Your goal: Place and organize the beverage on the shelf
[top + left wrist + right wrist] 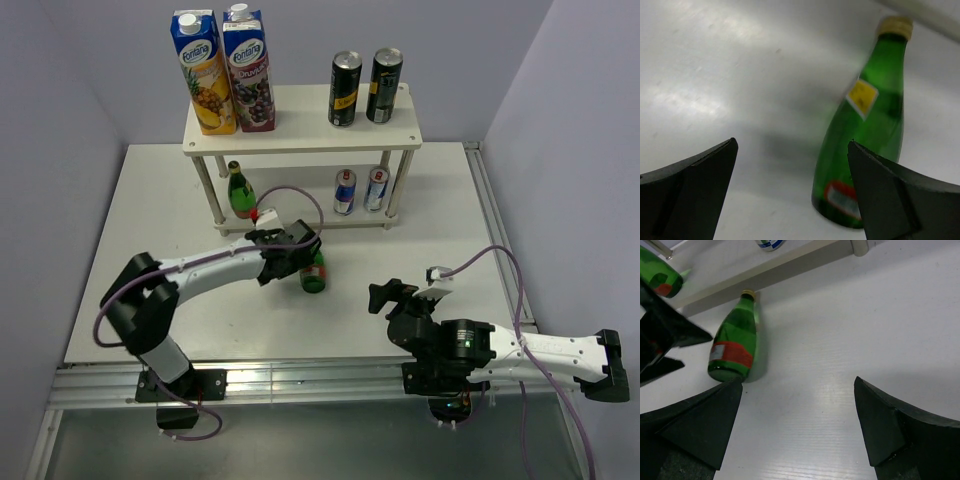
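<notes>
Last loose green bottle (314, 277) lies on its side on the counter (440, 200) just in front of the shelf (300, 128), off-centre against one finger of the left jaws, spread wide and empty; right jaws also spread, farther off

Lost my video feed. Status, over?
Left end effector open, right end effector open, both empty. One green bottle lying on its side on table by left, not yet on shelf. Nothing seen blocking it.

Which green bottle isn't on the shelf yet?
The green bottle on the table, by the left gripper; the other bottle stands on the lower tier of the shelf.
</notes>
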Controlling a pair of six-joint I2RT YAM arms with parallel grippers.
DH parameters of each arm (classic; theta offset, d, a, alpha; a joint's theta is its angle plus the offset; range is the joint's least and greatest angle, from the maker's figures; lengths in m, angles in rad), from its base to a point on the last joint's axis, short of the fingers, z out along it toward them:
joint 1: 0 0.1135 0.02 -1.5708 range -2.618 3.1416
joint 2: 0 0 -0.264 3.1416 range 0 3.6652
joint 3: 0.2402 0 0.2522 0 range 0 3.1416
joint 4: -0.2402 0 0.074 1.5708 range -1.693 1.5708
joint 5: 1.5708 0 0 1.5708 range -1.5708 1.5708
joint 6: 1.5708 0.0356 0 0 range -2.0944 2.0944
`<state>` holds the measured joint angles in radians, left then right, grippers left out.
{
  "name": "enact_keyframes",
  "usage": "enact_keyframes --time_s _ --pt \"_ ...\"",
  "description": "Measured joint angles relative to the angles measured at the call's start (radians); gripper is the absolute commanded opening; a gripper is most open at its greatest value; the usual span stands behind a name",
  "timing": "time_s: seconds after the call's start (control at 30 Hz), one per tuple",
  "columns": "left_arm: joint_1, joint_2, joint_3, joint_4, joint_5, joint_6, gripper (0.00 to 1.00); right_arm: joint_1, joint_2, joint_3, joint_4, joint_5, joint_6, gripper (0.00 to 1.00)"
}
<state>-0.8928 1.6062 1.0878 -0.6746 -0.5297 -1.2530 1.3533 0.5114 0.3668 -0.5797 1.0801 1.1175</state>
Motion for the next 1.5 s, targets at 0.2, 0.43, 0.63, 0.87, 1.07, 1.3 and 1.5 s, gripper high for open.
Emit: enact_keyframes --time_s 0.2,0.43,0.63,0.87,1.07,1.3,1.5 --pt "0.036 0.189 0.137 0.111 0.029 0.089 0.99 0.000 -0.004 0.000 -0.001 0.000 0.000 1.00" --pt "0.028 0.205 0.152 0.144 0.068 0.125 0.98 0.000 -0.004 0.000 0.000 0.000 0.000 1.00" --pt "-0.073 0.209 0.300 0.150 0.056 0.171 0.99 0.000 0.011 0.000 -0.001 0.000 0.001 1.00" --pt "-0.126 0.326 0.423 0.389 0.246 0.265 0.99 0.000 0.009 0.033 -0.069 0.038 0.046 1.00" --pt "-0.103 0.661 0.683 0.472 0.394 0.289 0.99 -0.002 0.102 0.354 -0.414 0.182 0.324 1.00" --pt "-0.118 0.813 0.893 0.464 0.480 0.291 0.99 -0.006 0.221 0.430 -0.637 0.243 0.536 1.00" --pt "-0.141 0.890 1.034 0.382 0.492 0.288 0.99 -0.006 0.210 0.387 -0.697 0.235 0.595 1.00"
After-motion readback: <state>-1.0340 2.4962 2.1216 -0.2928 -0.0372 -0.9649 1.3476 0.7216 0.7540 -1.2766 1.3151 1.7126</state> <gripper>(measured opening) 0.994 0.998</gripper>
